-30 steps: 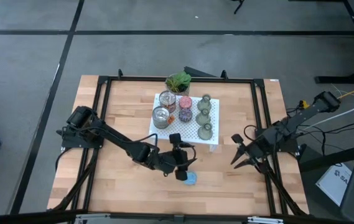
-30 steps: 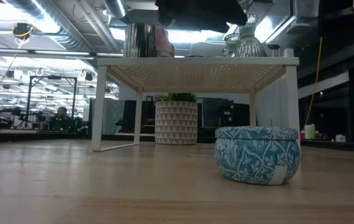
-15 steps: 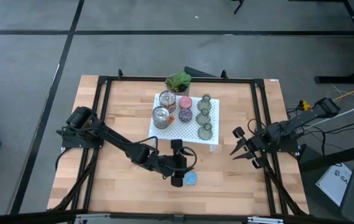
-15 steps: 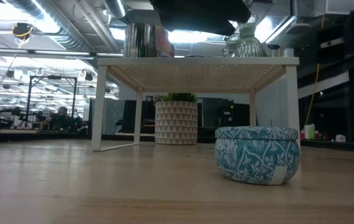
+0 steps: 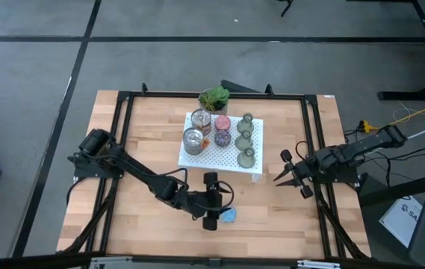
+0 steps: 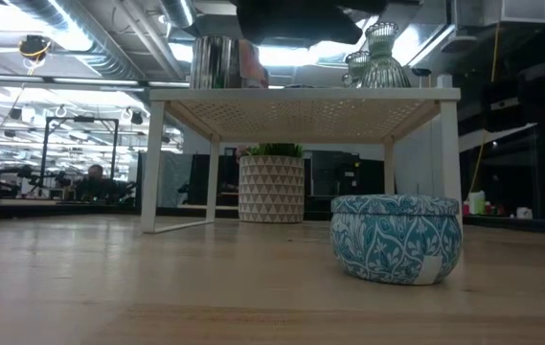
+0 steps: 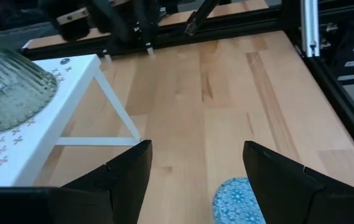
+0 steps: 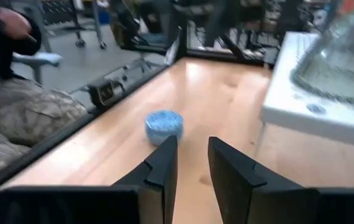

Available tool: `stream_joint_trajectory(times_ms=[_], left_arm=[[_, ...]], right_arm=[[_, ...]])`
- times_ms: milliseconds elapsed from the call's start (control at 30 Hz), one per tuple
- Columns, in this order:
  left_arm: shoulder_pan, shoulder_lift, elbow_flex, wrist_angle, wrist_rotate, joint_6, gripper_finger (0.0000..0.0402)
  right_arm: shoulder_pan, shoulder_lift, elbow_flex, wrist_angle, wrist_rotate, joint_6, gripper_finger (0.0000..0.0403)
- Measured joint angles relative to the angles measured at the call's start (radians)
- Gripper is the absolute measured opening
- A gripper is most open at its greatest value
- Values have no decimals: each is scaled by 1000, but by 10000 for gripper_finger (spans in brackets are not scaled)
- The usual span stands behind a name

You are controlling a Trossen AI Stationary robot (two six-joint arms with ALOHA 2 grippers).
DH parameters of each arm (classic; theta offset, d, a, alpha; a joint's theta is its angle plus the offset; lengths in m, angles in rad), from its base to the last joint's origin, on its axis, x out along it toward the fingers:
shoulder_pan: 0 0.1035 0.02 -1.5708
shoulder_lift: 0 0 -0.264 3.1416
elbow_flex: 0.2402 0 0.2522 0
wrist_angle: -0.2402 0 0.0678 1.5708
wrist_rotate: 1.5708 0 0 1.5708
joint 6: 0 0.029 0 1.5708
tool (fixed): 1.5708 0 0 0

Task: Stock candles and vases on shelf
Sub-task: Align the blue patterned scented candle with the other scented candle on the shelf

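The light blue candle (image 5: 229,215) stands on its base on the wooden table in front of the white shelf (image 5: 231,166); it also shows in the low view (image 6: 396,238). My left gripper (image 5: 218,202) is open and empty, raised above the table. The candle (image 7: 239,202) shows below, between its two fingers. On the shelf stand two silver tin candles (image 5: 193,140), a pink candle (image 5: 222,123), a dark candle (image 5: 222,139) and three olive-green vases (image 5: 246,156). My right gripper (image 5: 281,170) is mostly shut and empty, to the right of the shelf.
A potted plant (image 5: 213,98) stands behind the shelf at the table's far edge. A black frame (image 5: 313,149) runs around the table. Bare wood lies left of the shelf and along the near edge.
My left gripper has drawn back a little toward the table's near edge, beside the blue candle, which has stayed in place. My right gripper has gone a little toward the far edge, staying mostly shut.
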Motion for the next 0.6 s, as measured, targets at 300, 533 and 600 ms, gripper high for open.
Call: stream_joint_trajectory(times_ms=[300,533,600], left_arm=[[-12,0,0,-1,1,0,249],[-7,0,0,0,42,-3,249],[-7,0,0,-1,79,-4,250]], right_arm=[[-16,-19,0,-52,28,-68,93],[-16,-2,1,-53,32,-67,93],[-16,-2,0,-53,32,-68,94]])
